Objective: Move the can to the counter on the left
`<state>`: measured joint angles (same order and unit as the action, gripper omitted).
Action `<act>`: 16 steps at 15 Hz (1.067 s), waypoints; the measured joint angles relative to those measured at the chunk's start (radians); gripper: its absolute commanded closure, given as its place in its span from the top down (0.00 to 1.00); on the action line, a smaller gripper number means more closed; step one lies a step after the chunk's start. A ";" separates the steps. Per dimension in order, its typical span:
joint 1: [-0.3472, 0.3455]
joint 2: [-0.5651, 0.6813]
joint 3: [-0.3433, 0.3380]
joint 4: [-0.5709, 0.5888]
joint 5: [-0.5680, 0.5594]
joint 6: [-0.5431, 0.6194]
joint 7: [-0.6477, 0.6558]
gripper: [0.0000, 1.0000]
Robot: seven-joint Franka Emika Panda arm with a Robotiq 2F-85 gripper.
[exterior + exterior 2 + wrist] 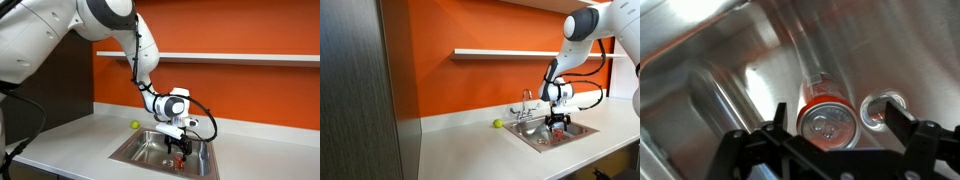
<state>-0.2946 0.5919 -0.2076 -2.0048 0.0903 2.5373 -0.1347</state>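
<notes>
The red can with its silvery top stands on the sink floor, seen from above in the wrist view, beside the drain hole. My gripper is open, with one finger on each side of the can; the left finger is close to it and the right finger is apart from it, over the drain. In both exterior views the gripper reaches down into the sink, and a bit of red can shows between the fingers. The light grey counter spreads beside the sink.
The steel sink basin is sunk into the counter. A yellow-green ball lies on the counter by the sink's back corner. A faucet stands behind the basin. A white shelf hangs on the orange wall.
</notes>
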 measured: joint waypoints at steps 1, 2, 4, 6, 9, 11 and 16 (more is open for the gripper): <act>-0.001 0.002 0.000 0.001 0.000 0.000 0.000 1.00; -0.002 0.005 0.000 0.003 0.000 0.000 0.000 1.00; -0.004 0.013 0.000 0.008 0.000 0.002 0.000 1.00; -0.006 0.023 0.001 0.014 0.000 0.006 0.000 1.00; -0.008 0.037 0.004 0.025 0.000 0.013 0.000 1.00; -0.009 0.046 0.006 0.033 0.000 0.015 0.000 1.00; -0.012 0.057 0.010 0.046 0.000 0.015 0.000 1.00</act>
<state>-0.3062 0.6491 -0.1973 -1.9589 0.0904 2.5518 -0.1347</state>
